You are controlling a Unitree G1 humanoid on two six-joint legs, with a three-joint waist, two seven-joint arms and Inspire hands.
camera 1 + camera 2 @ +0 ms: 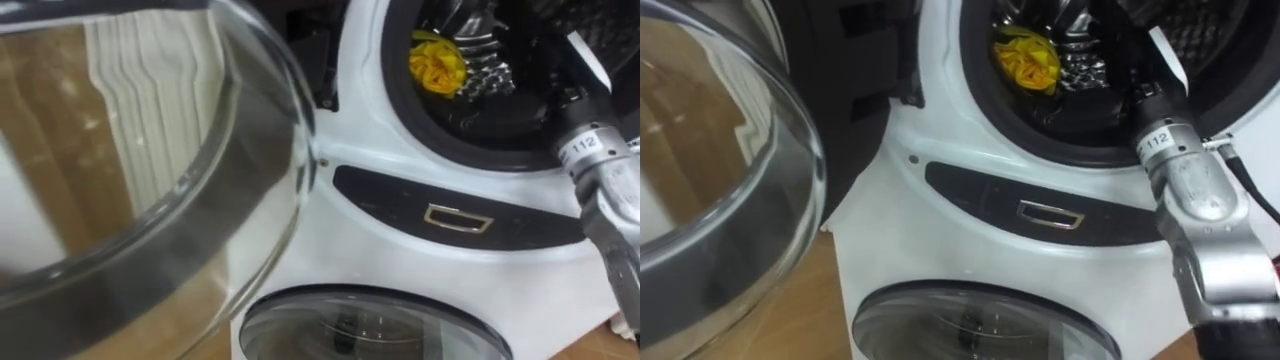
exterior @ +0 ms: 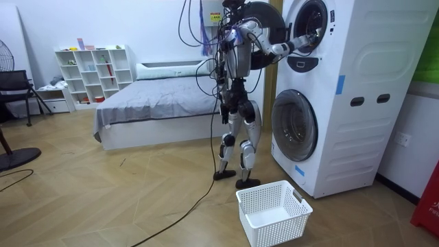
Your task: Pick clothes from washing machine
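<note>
We're mid-reach: right hand in the upper-right drum near the yellow cloth, grip unreadable; next we'd clamp it.

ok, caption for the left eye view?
Right hand inside the white washing machine's open upper drum, beside a crumpled yellow cloth.

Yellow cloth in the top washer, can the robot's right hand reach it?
Probably yes: the door is open and the right hand is inside the washer, right beside the yellow cloth, nothing between.
</note>
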